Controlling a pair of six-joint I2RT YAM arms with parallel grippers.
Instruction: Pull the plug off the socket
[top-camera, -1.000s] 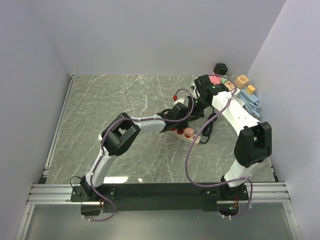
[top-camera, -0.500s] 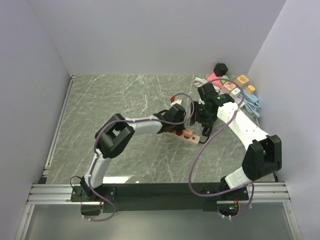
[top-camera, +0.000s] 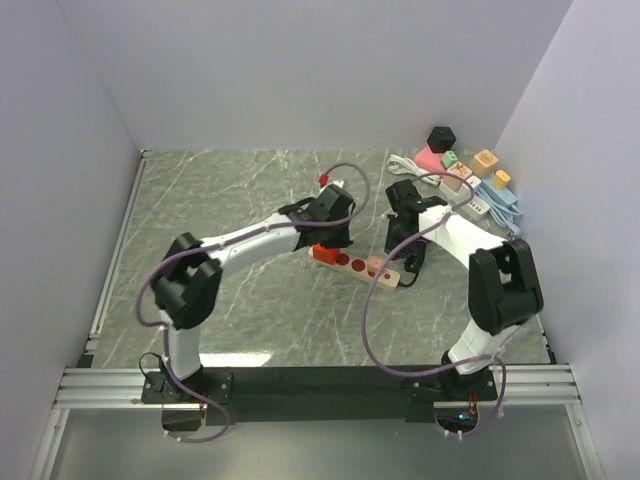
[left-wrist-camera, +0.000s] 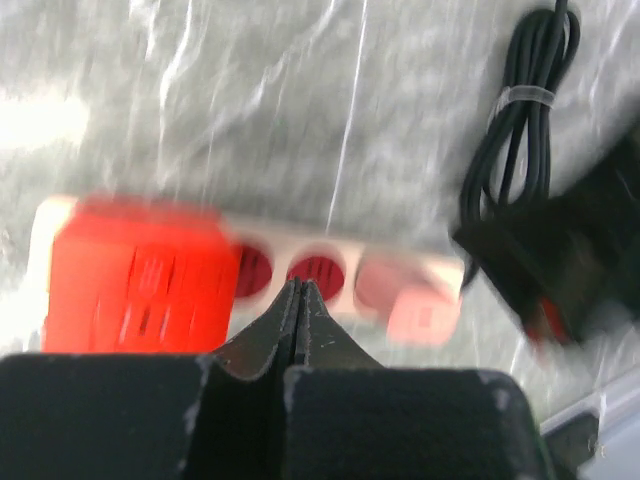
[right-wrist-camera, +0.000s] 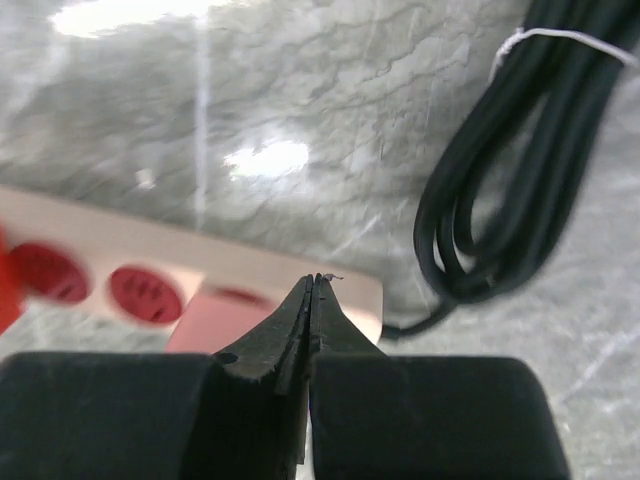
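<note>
A cream power strip (top-camera: 352, 263) with red sockets lies mid-table. A large red plug (left-wrist-camera: 140, 275) sits in its left end and a pink plug (left-wrist-camera: 420, 315) in its right end; the pink plug also shows in the right wrist view (right-wrist-camera: 215, 322). My left gripper (top-camera: 330, 236) is shut and empty, its tips (left-wrist-camera: 298, 287) over the strip beside the red plug. My right gripper (top-camera: 400, 240) is shut and empty, its tips (right-wrist-camera: 312, 281) over the strip's right end by the pink plug. The strip's black cable (right-wrist-camera: 530, 170) lies coiled to the right.
At the back right stand a black cube (top-camera: 441, 137), a pink block (top-camera: 430, 158), orange blocks (top-camera: 486, 160) and a bundle of light blue cables (top-camera: 502, 207). White walls close the table on three sides.
The left arm has swung left, so its gripper now hangs over the strip's left end. The right arm has folded in, and its gripper has come down towards the strip's right end.
</note>
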